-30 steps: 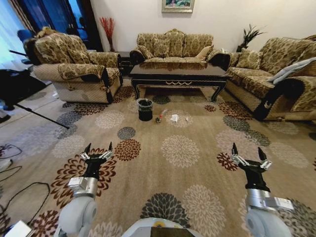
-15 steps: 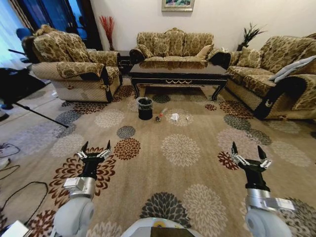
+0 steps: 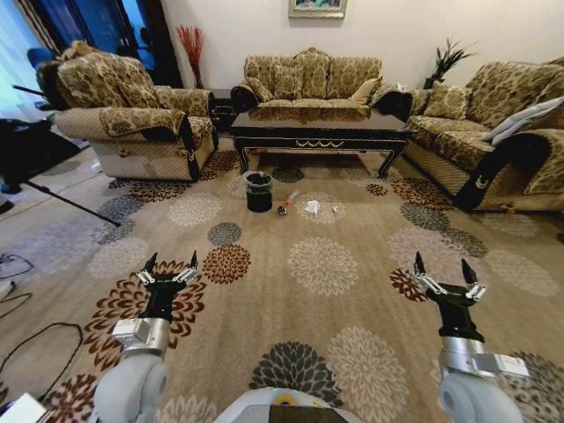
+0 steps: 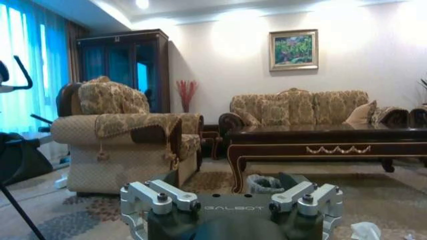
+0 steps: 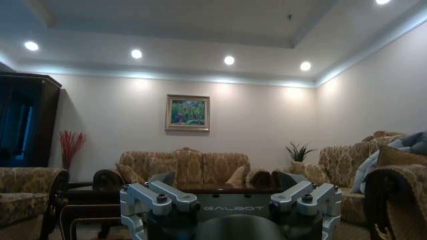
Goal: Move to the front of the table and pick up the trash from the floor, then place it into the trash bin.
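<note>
I am some way back from the long, low dark-wood coffee table (image 3: pixel 317 134) with its glossy top and gold trim, and the step in hand is the approach. My left gripper (image 3: pixel 170 266) and right gripper (image 3: pixel 441 269) both hang low over the carpet, fingers spread wide, holding nothing.

The trash lies on the floor in front of the table: a crumpled white paper wad (image 3: pixel 312 207), a small clear plastic bottle with a red cap (image 3: pixel 290 200) just beside it, and a tiny dark ball (image 3: pixel 282 211) near both. The small round black trash bin (image 3: pixel 258 193) with a clear bag over its rim stands close to them, on my left side of the cluster.

To do this well, I judge I should drive straight on, keep the cluster centred between my arms, and stop short enough that bending my torso brings a gripper over the wad without rolling onto anything. The bottle and ball may roll if nudged.

The floor is a tan patterned carpet (image 3: pixel 352 291) with round floral medallions. Floral upholstered sofas (image 3: pixel 310 79) ring the table, and loose black cables (image 3: pixel 26 339) lie at my far left.
</note>
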{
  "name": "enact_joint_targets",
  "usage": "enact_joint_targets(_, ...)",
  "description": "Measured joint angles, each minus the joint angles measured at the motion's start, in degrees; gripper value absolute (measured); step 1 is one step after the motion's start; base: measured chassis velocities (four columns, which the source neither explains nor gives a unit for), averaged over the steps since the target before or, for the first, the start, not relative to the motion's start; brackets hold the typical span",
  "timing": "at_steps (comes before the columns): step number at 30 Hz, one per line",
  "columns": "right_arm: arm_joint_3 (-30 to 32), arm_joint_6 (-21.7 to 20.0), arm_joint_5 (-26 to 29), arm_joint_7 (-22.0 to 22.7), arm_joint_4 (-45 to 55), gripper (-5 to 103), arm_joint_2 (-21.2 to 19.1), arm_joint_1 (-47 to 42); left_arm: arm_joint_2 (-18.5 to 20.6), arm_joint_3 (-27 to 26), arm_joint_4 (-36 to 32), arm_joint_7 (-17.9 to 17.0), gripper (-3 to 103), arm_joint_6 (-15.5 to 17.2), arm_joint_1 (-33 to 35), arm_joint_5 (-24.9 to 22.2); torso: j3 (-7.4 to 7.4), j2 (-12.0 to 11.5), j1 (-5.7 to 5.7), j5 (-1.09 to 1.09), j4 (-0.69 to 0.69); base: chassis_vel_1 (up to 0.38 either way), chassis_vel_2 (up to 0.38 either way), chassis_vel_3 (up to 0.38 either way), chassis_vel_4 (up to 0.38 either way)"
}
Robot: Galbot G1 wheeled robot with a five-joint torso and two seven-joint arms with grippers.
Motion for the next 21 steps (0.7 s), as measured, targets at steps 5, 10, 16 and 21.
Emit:
enact_joint_targets(5,0.00,0.18,0.17,-0.11,0.22,100,0.00,-0.14,-0.08,-0.05,-0.22,0.05,100,0.00,0.06,-0.06,-0.91,-1.27,-0.34,0.00,0.00,0.000,0.000,0.000,0.000)
enact_joint_targets(10,0.03,0.41,0.20,-0.42,0.31,100,-0.05,-0.15,-0.29,-0.04,-0.27,0.11,100,0.00,0.03,-0.05,-1.54,-2.13,-0.59,0.00,0.00,0.000,0.000,0.000,0.000)
enact_joint_targets(16,0.03,0.36,0.08,-0.53,0.28,100,-0.10,-0.13,-0.75,0.28,-0.12,0.22,100,0.00,-0.21,0.21,-2.60,-3.62,-1.03,0.00,0.00,0.000,0.000,0.000,0.000)
enact_joint_targets(21,0.03,0.15,-0.02,-0.50,-0.14,100,-0.26,0.08,-0.72,0.23,0.23,0.26,100,0.00,-0.42,0.23,-3.56,-4.89,-1.32,0.00,0.00,0.000,0.000,0.000,0.000)
